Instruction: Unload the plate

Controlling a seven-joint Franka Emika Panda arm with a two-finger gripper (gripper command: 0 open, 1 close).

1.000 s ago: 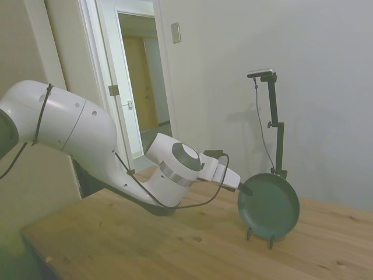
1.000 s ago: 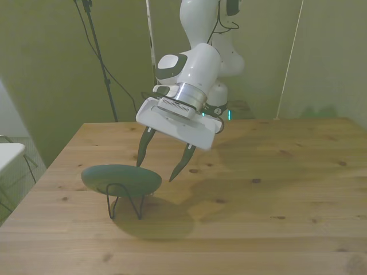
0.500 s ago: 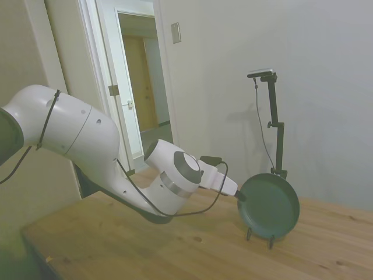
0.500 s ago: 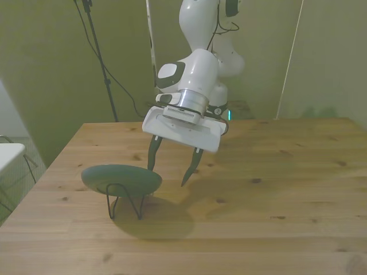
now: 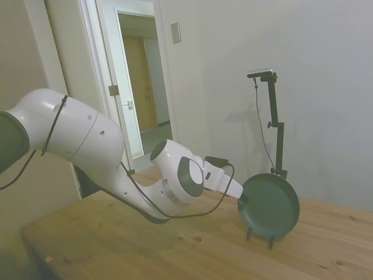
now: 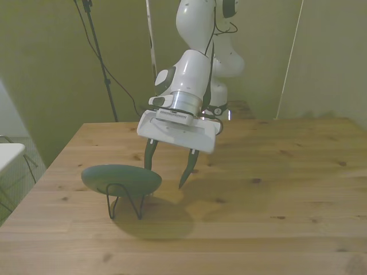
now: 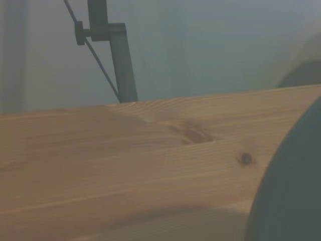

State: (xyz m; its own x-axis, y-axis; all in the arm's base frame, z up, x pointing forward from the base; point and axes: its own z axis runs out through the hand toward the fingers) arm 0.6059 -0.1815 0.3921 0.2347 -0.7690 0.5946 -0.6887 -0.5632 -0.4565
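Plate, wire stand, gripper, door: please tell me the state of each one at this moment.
plate: propped on edge in the stand, tilted, not gripped.
wire stand: upright on the table, holding the plate.
gripper: open, fingers apart beside the plate's rim; one finger is close to the rim, contact unclear.
door: open.

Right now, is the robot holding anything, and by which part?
Nothing is held. The end effector is open beside the plate's rim, and the plate rests on its wire stand.
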